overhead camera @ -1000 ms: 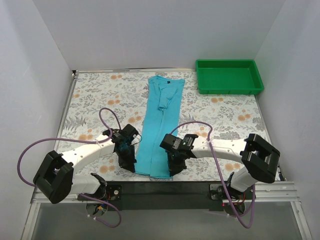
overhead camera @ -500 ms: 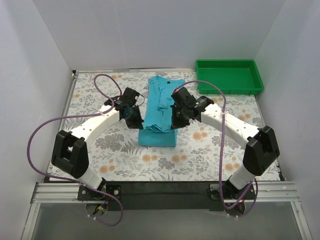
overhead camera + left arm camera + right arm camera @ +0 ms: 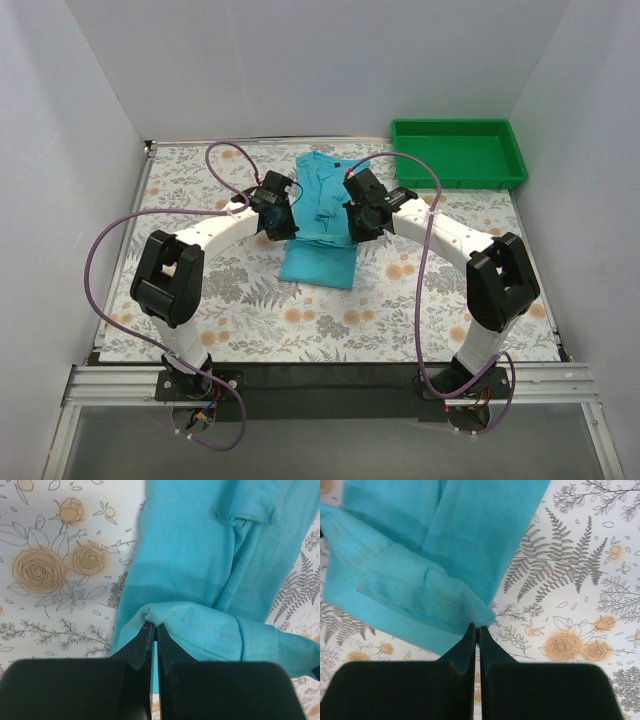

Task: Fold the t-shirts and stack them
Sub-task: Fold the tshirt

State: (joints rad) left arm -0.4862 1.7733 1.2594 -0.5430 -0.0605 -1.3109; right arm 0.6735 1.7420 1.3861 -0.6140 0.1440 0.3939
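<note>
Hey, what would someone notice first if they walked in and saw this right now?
The turquoise shirt lies centred on the floral table, its near hem doubled back over itself. The left gripper and right gripper each pinch a hem corner. A bright green tray sits at the far right corner.

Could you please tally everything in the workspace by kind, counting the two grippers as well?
Turquoise t-shirt: 1
Green tray: 1
Grippers: 2, the left gripper and the right gripper
Total: 4
</note>
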